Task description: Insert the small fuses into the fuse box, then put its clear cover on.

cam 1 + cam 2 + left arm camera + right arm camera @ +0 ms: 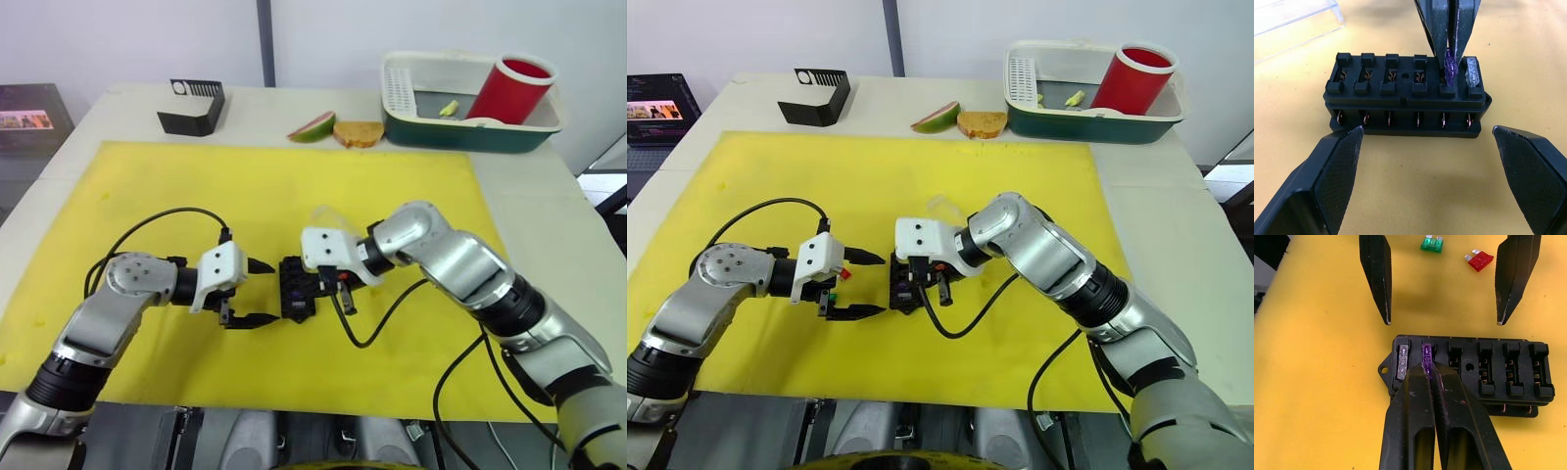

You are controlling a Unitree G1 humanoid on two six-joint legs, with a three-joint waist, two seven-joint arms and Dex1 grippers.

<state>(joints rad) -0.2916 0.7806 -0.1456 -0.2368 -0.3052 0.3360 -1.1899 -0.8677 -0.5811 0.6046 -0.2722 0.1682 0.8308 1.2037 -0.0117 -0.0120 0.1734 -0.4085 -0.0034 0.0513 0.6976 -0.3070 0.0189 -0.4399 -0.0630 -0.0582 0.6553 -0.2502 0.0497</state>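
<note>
Right hand (1433, 377) pinches purple fuse (1426, 354) into fuse box (1498, 377).

We note a pale table (549, 211) under a yellow mat (294, 196). Behind it a plain white wall (127, 39), split by a dark vertical strip (265, 44). At the far edge: a black slotted stand (192, 106), a fruit slice (312, 127) beside a piece of bread (359, 133), and a green-and-white basin (460, 122) holding a tilted red cup (509, 90). Light even, shadows soft.
</note>
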